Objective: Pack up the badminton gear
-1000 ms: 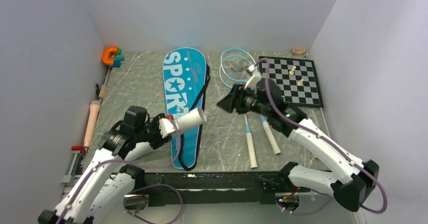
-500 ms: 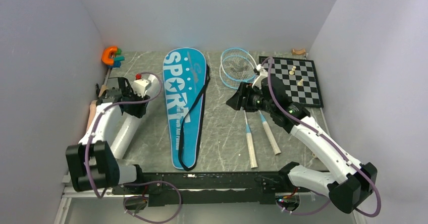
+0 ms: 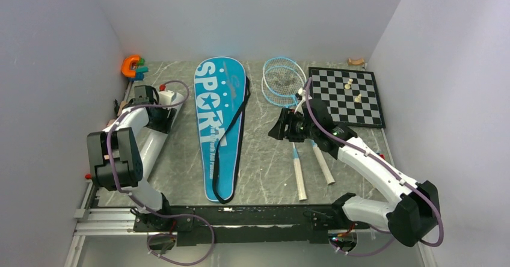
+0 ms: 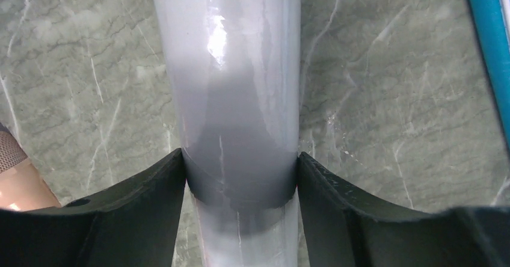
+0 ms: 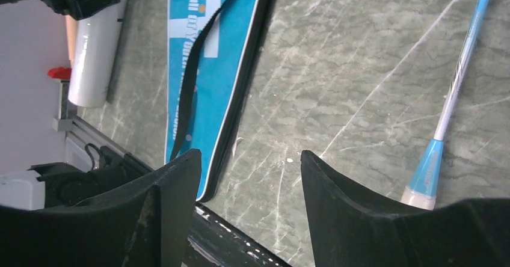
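L tool (image 4: 240, 174) clamps the white tube (image 4: 231, 86) across its width, jaws snug on both sides. Tube lies low along the surface (image 3: 264, 159) left edge, apart from the blue bag (image 3: 218, 122), prob. parked out of the way. R tool (image 5: 249, 171) open, empty, hovering over shafts of the rackets (image 3: 281, 80), prob. to pick one next.

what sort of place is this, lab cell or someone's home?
Most likely a lab robot cell: plain white walls box in a marble-pattern table, two arms are bolted to a black rail at its near edge, and unrelated props, a SPORT bag and a chessboard, lie staged on it.
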Controlling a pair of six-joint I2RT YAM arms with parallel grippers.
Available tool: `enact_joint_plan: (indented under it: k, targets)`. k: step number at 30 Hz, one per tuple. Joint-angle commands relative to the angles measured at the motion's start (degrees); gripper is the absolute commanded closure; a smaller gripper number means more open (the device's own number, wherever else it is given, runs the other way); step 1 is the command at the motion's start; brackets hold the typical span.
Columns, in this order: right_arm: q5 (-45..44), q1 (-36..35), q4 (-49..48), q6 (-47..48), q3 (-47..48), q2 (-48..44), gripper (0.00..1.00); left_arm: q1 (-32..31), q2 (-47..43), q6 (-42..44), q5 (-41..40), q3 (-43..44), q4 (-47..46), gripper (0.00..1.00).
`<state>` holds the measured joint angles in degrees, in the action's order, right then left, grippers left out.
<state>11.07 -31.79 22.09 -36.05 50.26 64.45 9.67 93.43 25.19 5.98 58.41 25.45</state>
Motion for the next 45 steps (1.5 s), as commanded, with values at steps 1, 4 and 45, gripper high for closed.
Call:
enact_joint_plan:
  k: [1, 4, 45]
  targets:
    - [0.92, 0.11, -4.22, -0.94, -1.14, 1.79, 0.34, 0.23, -0.36, -1.34, -0.64, -0.22, -0.18, 0.23]
    - [1.1, 0.15, -4.87, -0.78, -1.01, 3.4, 0.32, 0.18, -4.4, -0.75, 0.62, -0.98, 1.62, 0.01]
    - [4.63, 9.64, -3.4, -2.51, -5.95, -0.7, 0.3, -48.7, 13.96, -19.14, -4.54, 15.91, -0.42, 0.22]
